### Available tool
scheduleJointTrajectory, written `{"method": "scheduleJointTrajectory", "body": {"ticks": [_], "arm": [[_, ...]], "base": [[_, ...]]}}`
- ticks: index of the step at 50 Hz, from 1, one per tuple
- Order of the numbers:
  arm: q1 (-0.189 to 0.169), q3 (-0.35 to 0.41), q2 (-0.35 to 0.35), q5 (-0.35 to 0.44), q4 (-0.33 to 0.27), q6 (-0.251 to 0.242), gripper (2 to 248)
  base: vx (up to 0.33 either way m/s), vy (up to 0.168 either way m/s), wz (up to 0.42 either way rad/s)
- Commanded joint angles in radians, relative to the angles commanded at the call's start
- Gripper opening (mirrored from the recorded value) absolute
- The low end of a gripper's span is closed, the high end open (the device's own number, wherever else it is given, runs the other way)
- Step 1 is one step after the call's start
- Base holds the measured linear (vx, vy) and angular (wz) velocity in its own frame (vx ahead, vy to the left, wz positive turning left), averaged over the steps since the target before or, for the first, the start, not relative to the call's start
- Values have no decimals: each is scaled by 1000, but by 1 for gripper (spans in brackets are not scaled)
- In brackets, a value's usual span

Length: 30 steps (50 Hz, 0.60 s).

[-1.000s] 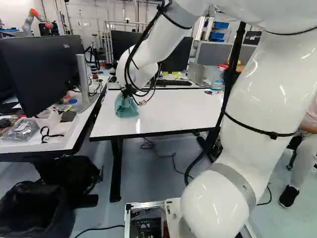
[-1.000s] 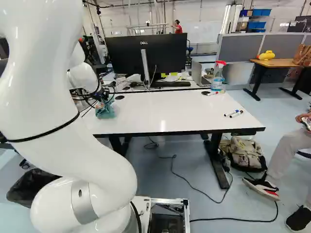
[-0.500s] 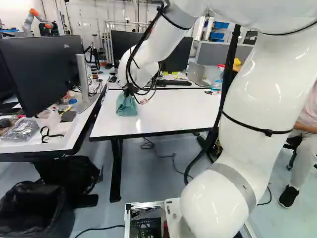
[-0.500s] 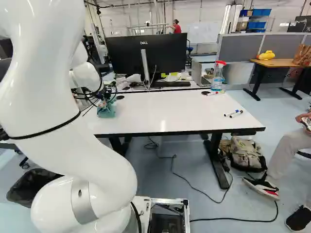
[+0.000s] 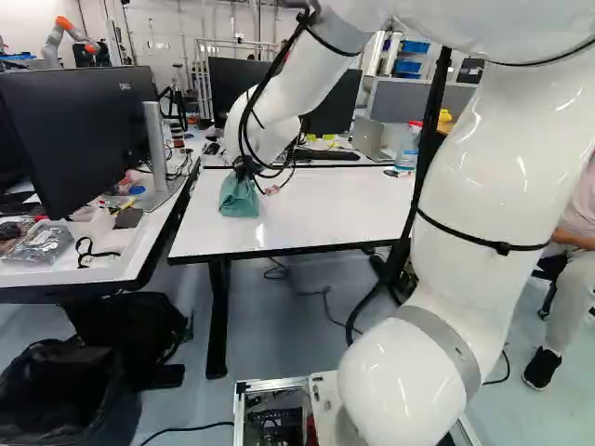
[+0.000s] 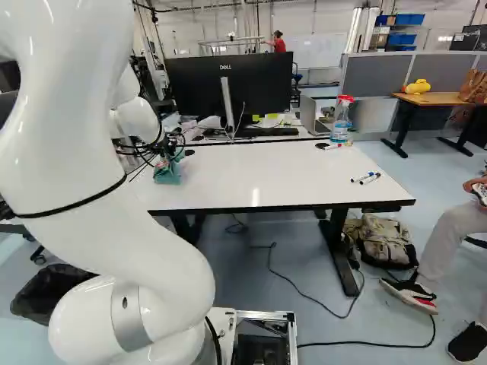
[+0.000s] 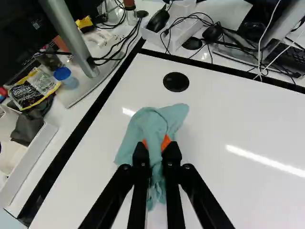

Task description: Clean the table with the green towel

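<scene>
The pale green cloth towel (image 7: 143,129) looks matt and wrinkled. The white rectangular table (image 7: 238,114) has a smooth, glossy top with bright streaks of reflected light. The rounded white arm (image 5: 502,167) is glossy too, with a grey metallic-looking band (image 6: 131,315). The transparent spray bottle (image 6: 341,122) looks like smooth plastic; the brown side table (image 6: 437,99) looks wooden.

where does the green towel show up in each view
Left base view: green towel left of the middle, under the end of the arm.
Right base view: green towel left of the middle, just right of the arm.
Wrist view: green towel between the gripper's fingers and ahead of them.
Shared landmark: the white tabletop with its black edge.
</scene>
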Motion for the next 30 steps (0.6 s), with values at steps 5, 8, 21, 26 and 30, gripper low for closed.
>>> {"method": "scheduleJointTrajectory", "body": {"ticks": [5,8,21,26,30], "arm": [[0,-1,-11,0,0,0,38],[0,-2,-19,0,0,0,38],[0,-7,-53,0,0,0,38],[0,-10,-67,0,0,0,38],[0,-12,-78,0,0,0,38]], "base": [[0,0,0],[0,0,0],[0,0,0],[0,0,0],[0,0,0]]}}
